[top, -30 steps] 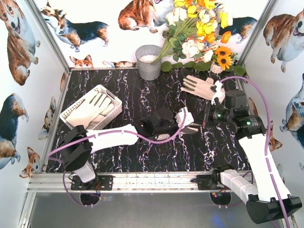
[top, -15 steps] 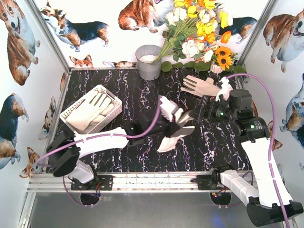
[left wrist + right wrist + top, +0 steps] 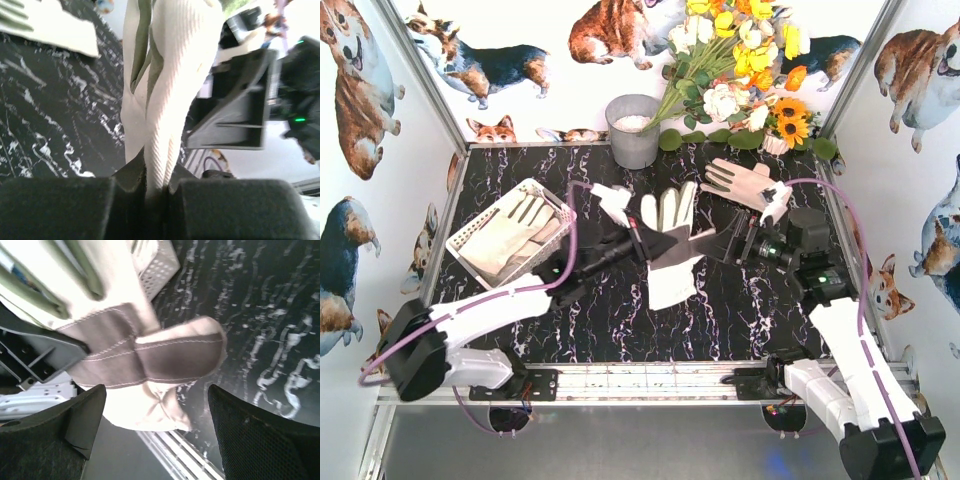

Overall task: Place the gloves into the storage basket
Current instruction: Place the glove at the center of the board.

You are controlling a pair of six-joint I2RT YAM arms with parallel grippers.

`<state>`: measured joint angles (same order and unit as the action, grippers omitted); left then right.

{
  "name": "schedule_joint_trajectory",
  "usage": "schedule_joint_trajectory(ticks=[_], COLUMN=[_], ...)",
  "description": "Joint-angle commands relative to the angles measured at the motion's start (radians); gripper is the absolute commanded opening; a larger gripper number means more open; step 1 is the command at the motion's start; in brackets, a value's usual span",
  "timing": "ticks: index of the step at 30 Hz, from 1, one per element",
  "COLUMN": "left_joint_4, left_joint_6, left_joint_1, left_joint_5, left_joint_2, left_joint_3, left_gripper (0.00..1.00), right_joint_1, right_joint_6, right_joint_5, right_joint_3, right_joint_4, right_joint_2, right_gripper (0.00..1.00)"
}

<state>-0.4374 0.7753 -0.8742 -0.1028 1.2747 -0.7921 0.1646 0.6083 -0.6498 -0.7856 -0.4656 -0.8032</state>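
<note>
A cream-white glove (image 3: 670, 250) with grey-olive patches hangs over the middle of the table, cuff drooping down. My left gripper (image 3: 637, 238) is shut on it; in the left wrist view the jaws (image 3: 150, 186) pinch the glove's fabric (image 3: 175, 75). My right gripper (image 3: 728, 243) stands open just right of this glove, which shows in the right wrist view (image 3: 145, 350) beyond the spread jaws (image 3: 156, 396) and untouched by them. A second glove (image 3: 744, 181) lies flat at the back right. The white slotted storage basket (image 3: 556, 208) sits at the left, with gloves (image 3: 515, 228) lying inside.
A grey metal bucket (image 3: 633, 130) stands at the back centre, with a bunch of artificial flowers (image 3: 740, 70) to its right. Corgi-print walls close in the left, back and right sides. An aluminium rail (image 3: 620, 380) runs along the near edge.
The right gripper has opened and let go of the glove. The left gripper has carried the glove up and toward the back left, nearer the basket.
</note>
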Motion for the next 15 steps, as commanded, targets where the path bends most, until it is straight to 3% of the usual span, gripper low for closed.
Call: schedule_joint_trajectory(ticks=[1,7,15], left_joint_4=[-0.017,0.001,-0.067], left_joint_6=[0.014,0.01,0.039], left_joint_1=[0.037,0.043,0.043], left_joint_5=[-0.065,-0.181,-0.297], left_joint_2=[-0.121,-0.188,-0.192], left_joint_3=[-0.032,-0.077,-0.102], left_gripper=[0.0,0.0,0.0], right_joint_1=[0.003,0.014,0.046], right_joint_6=[0.213,0.4,0.485], right_joint_5=[-0.192,-0.318,-0.38], right_joint_3=[0.066,0.14,0.119], right_joint_4=[0.413,0.811,0.994], right_joint_2=[0.001,-0.001,-0.033], right_gripper=[0.85,0.86,0.85])
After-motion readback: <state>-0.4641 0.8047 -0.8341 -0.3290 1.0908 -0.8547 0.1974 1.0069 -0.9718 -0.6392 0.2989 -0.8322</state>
